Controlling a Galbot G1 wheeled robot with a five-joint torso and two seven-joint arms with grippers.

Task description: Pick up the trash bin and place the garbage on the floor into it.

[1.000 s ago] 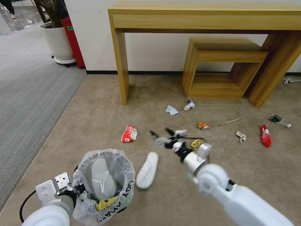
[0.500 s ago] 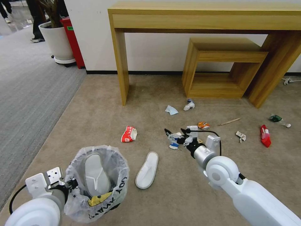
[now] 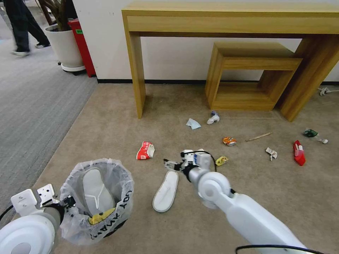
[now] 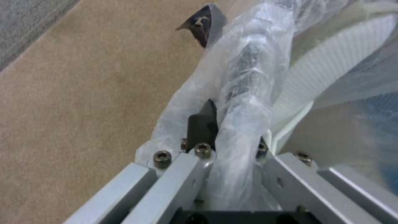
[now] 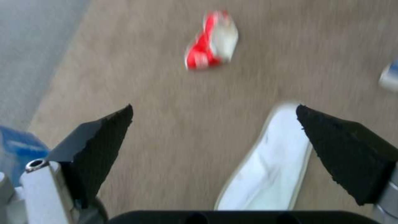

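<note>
The step in hand looks like the gathering of the second slipper. The left pincer (image 3: 67, 203) holds the trash bin (image 3: 97, 201) at about 7 o'clock in the head view, its jaws clamped on the bag-wrapped rim, as the left wrist view shows with the plastic bunched between the fingers (image 4: 203, 123). One white slipper (image 3: 93, 192) already stands inside the bin. The right pincer (image 3: 173, 165) hangs low near the middle of the head view, its jaws spread wide and holding nothing; the right wrist view shows the two black fingertips (image 5: 104, 133) well apart, with the carpet between them. The other slipper (image 3: 166, 191) lies flat on the floor (image 3: 106, 134), just beside this pincer toward 6 o'clock, its near end under one fingertip in the wrist view. The crushed red cup (image 3: 145, 150) lies near the pincer toward 10 o'clock. Farther out toward 2 and 3 o'clock lie a yellow scrap (image 3: 221, 161), the orange can (image 3: 229, 141), the wooden stick (image 3: 259, 136), a tissue wad (image 3: 271, 153), the red wrapper (image 3: 299, 153) and the green-labelled bottle (image 3: 314, 134); a blue tissue (image 3: 193, 123) and a small white bottle (image 3: 213, 118) sit toward 12 o'clock by the wooden bench leg (image 3: 137, 70). In my judgement the next move calls for bringing the open jaws astride the slipper's edge and lowering to the carpet, since the flat sole gives little to pinch.
</note>
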